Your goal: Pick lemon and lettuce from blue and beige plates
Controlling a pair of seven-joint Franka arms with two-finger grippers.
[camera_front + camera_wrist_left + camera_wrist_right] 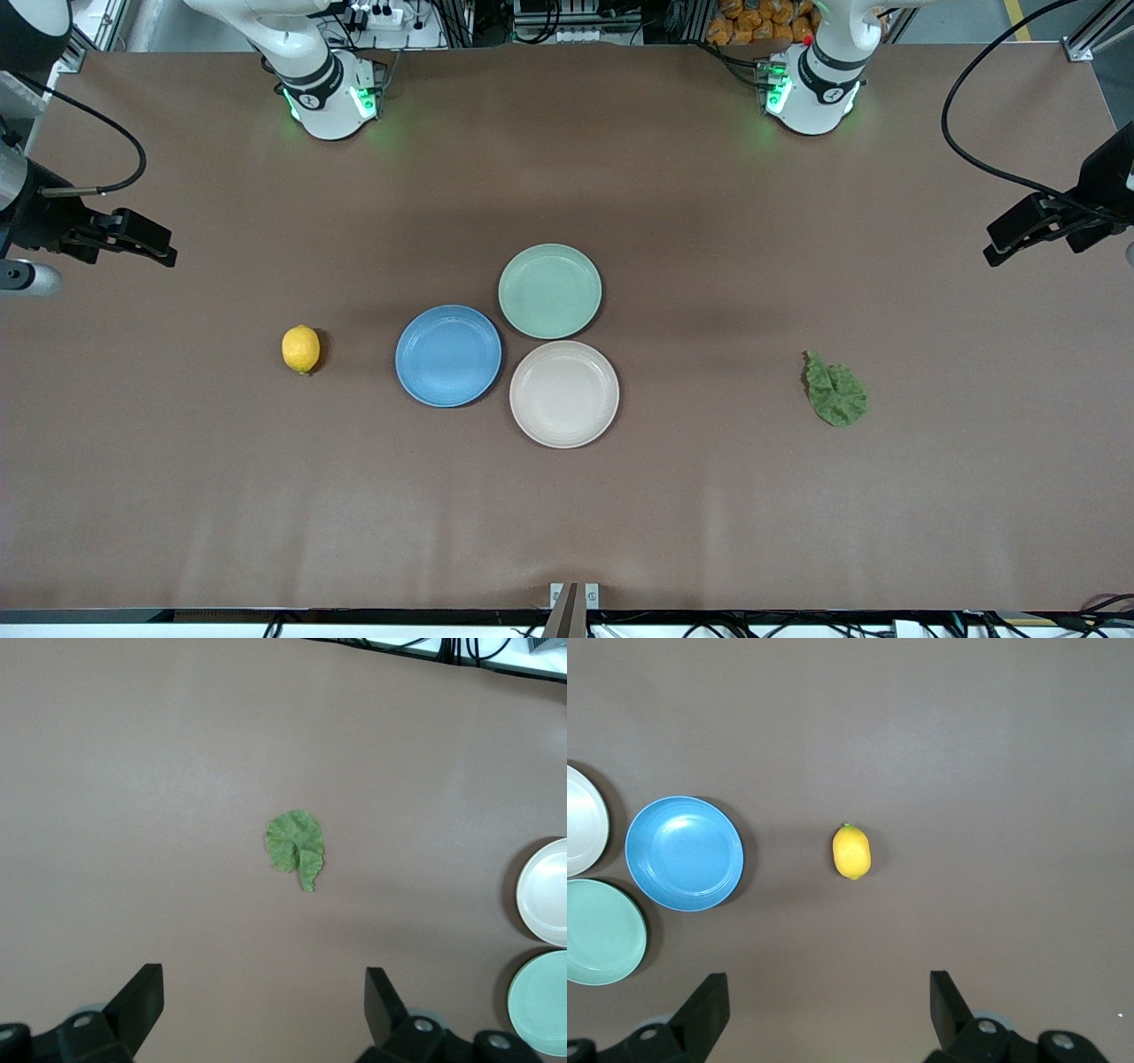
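Noting all three plates bare: we see lemon [301, 349] on the table toward the right gripper [146, 244], lettuce [834, 391] toward the left gripper [1019, 237]; both grippers' fingers spread, empty.

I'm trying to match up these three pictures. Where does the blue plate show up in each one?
Front view: the blue plate sits mid-table, between the lemon and the beige plate.
Left wrist view: not in it; only the beige and mint-green plates peek in at one edge.
Right wrist view: the blue plate lies beside the lemon.
Shared landmark: the beige plate appears in all three.
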